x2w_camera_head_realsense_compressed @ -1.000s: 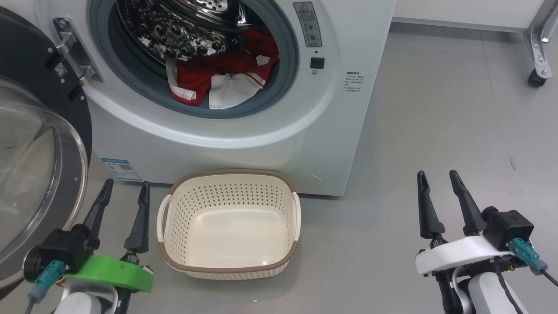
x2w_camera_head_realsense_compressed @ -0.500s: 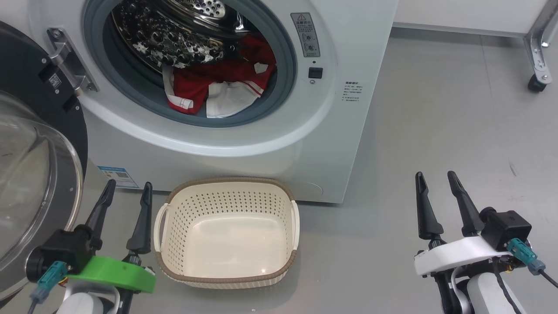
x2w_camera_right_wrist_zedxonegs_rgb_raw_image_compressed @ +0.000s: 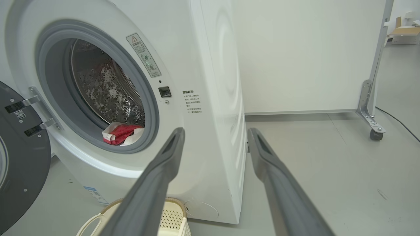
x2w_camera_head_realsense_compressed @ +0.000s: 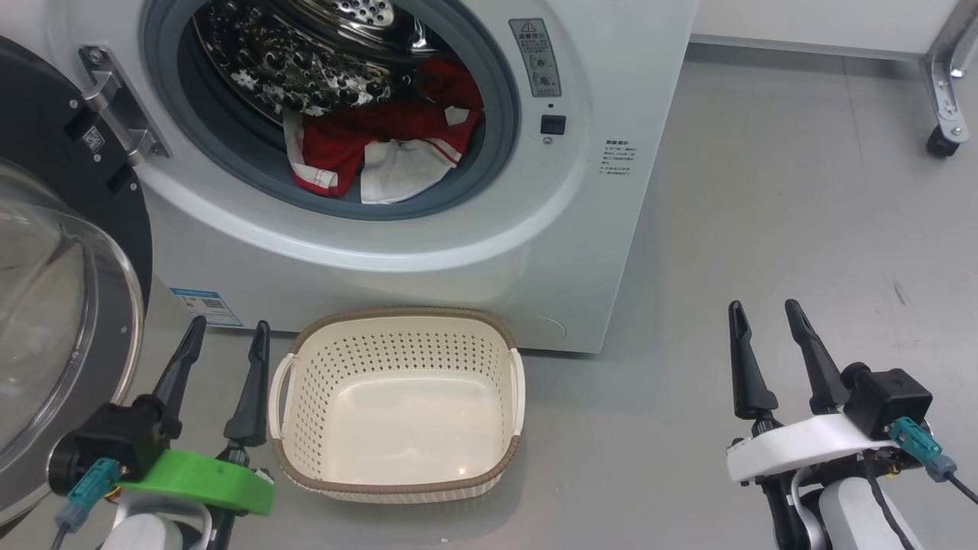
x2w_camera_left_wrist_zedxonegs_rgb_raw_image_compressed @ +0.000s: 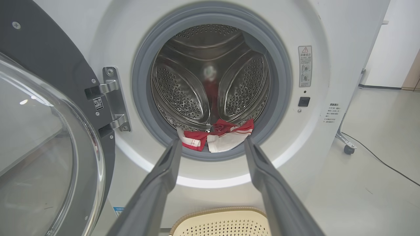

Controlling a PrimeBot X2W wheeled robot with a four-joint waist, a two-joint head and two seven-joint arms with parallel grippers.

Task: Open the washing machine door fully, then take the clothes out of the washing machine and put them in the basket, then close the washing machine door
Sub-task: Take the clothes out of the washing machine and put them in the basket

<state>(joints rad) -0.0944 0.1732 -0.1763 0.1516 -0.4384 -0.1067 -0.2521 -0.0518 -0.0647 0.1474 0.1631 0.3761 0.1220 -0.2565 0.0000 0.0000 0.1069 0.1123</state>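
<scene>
So the clothes (x2w_camera_head_realsense_compressed: 374,145) were sitting at the near bottom of the steel drum (x2w_camera_head_realsense_compressed: 306,61), a red bundle with white trim and a white piece in front, with the edge flopped onto the grey rubber ring (x2w_camera_head_realsense_compressed: 500,145). The washing machine (x2w_camera_head_realsense_compressed: 489,252) filled the far left of what we saw, and the washing machine door (x2w_camera_head_realsense_compressed: 61,305) was swung wide open to the left on its metal hinge (x2w_camera_head_realsense_compressed: 114,99), glass bowl bulging toward us. A warning label (x2w_camera_head_realsense_compressed: 533,57) sat just right of the opening, and a small blue sticker (x2w_camera_head_realsense_compressed: 200,304) was low on the front.

The basket (x2w_camera_head_realsense_compressed: 397,315) stood on the grey floor (x2w_camera_head_realsense_compressed: 764,191) right up against the front of the machine, below the opening.

Our left gripper (x2w_camera_head_realsense_compressed: 231,322) hovered just left of the basket, between it and the door, fingers spread apart and pointing at the machine. Our right gripper (x2w_camera_head_realsense_compressed: 763,305) was well off to the right of the basket over bare floor, fingers spread too, with nothing between them. Far right, a metal frame leg on a caster wheel (x2w_camera_head_realsense_compressed: 940,141) stood by the wall.
</scene>
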